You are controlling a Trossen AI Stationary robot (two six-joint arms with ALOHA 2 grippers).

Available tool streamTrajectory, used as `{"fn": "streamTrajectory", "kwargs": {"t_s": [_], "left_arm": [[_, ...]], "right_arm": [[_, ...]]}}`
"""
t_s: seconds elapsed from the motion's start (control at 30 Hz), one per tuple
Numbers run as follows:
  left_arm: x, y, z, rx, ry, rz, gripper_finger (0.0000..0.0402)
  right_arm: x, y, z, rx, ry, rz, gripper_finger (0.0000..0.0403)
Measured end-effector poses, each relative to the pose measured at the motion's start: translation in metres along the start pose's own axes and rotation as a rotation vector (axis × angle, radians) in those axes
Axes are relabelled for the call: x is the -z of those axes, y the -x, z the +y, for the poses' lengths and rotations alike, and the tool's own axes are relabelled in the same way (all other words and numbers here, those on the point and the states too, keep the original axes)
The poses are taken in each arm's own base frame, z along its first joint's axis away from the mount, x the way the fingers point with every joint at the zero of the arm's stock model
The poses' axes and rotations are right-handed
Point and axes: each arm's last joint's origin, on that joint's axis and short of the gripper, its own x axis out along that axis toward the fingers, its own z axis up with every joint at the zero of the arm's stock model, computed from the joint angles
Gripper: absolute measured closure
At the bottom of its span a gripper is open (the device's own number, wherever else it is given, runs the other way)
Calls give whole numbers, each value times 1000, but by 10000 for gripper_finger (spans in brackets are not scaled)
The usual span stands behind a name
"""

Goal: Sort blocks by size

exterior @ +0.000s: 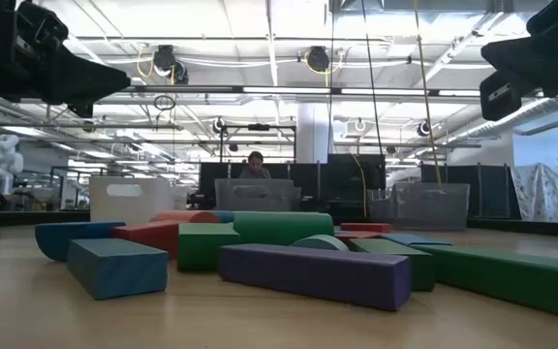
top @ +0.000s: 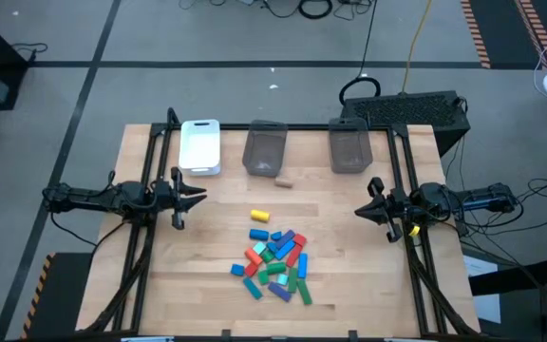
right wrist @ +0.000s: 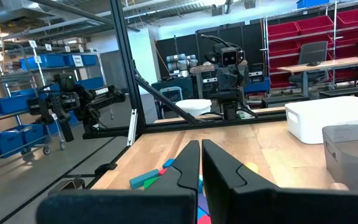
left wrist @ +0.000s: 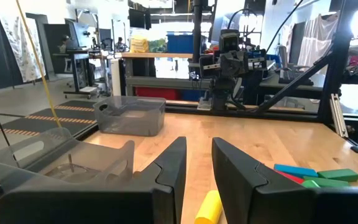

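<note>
Blocks (top: 275, 258): a loose heap of mixed colours, short cubes to long bars, on the near middle of the table (top: 207, 275), between my two arms; none sorted yet, by my reading. One yellow block (top: 259, 216) lies apart, just beyond the heap, and a small tan piece (top: 284, 180) sits farther off, near the bins. Containers along the far edge: white tray (top: 199, 147) to the left, then two grey bins (top: 265, 148), side by side, presumably one destination per size class. Left gripper (top: 194, 197): raised at the left edge, well apart from the heap, jaws a narrow gap apart and holding nothing; its wrist view shows bare fingers (left wrist: 166, 168) with the yellow block beyond them. Right gripper (top: 367, 209): raised at the right edge, jaws pressed together on nothing. I judge both arms parked clear so the heap stays in open sight before a first pick. A person sits in the room beyond the table.
</note>
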Motion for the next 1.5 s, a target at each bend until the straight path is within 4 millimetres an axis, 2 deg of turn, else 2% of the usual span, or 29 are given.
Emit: {"fn": "streamTrajectory", "kwargs": {"t_s": [1.07, 1.5], "left_arm": [[0, 0, 0, 0, 1, 0, 320], [-11, 1, 0, -1, 24, -115, 320]], "right_arm": [[-3, 0, 1, -5, 1, -26, 401], [-3, 0, -1, 52, 21, -40, 401]]}}
